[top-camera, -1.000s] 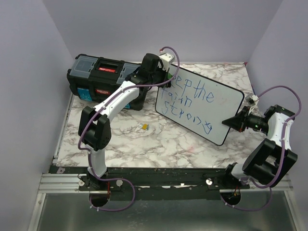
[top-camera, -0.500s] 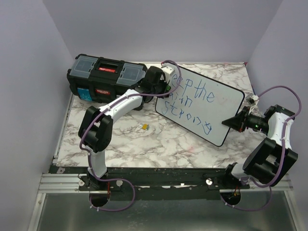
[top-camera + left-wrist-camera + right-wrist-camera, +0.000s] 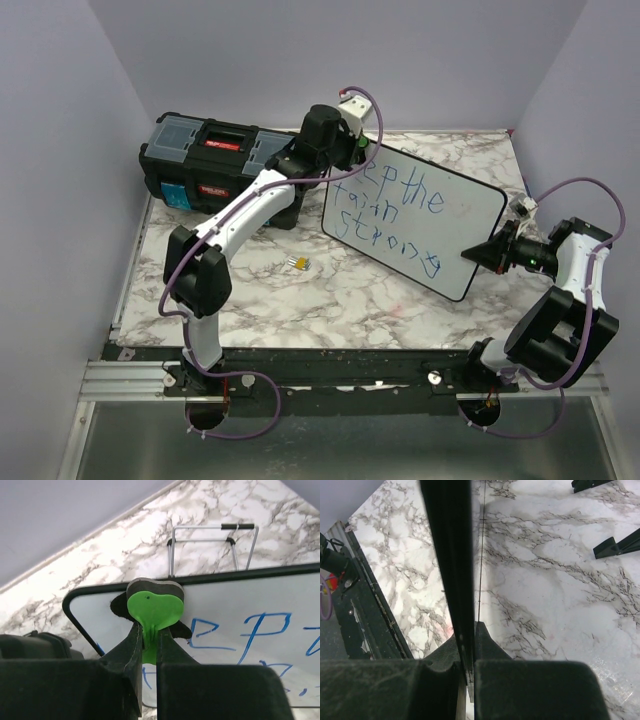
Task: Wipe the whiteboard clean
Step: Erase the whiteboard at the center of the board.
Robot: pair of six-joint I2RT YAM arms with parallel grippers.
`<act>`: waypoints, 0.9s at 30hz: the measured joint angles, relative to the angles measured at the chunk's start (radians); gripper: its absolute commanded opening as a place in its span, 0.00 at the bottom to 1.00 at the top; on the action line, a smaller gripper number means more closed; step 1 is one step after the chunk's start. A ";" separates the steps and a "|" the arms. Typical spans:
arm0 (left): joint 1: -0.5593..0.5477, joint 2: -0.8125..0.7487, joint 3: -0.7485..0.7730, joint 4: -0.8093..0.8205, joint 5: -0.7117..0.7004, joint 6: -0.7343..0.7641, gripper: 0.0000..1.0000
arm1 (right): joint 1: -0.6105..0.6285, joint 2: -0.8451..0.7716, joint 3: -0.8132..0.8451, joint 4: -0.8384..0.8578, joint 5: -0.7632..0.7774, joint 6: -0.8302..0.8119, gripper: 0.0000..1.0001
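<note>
The whiteboard [image 3: 440, 225] stands tilted on the marble table, with blue lettering on its face. My left gripper [image 3: 348, 150] is at the board's top left corner, shut on the stem of a green eraser [image 3: 155, 605]. The eraser's black felt pad presses on the board [image 3: 240, 645] just left of the blue letters. My right gripper [image 3: 482, 253] is shut on the board's lower right edge. In the right wrist view that black edge [image 3: 447, 555] runs up from between the fingers [image 3: 485, 640].
A black toolbox [image 3: 215, 160] sits at the back left, right beside my left arm. A small yellow object [image 3: 297, 263] lies on the table in front of the board. A wire stand [image 3: 215, 545] is behind the board. Black feet [image 3: 615, 545] rest on the marble.
My left gripper went down the board's left end with the eraser, then back up to the top left corner. The leftmost letter of the top line is gone. The right gripper has not moved.
</note>
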 measured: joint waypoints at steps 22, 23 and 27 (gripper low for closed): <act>-0.010 -0.003 -0.167 -0.008 -0.002 -0.012 0.00 | -0.001 0.000 0.000 -0.010 0.000 0.027 0.01; -0.011 0.000 -0.130 -0.025 -0.002 -0.009 0.00 | -0.001 -0.001 0.000 -0.008 0.000 0.024 0.01; -0.012 0.017 0.005 -0.043 -0.001 0.000 0.00 | 0.000 -0.004 0.000 -0.003 0.000 0.012 0.01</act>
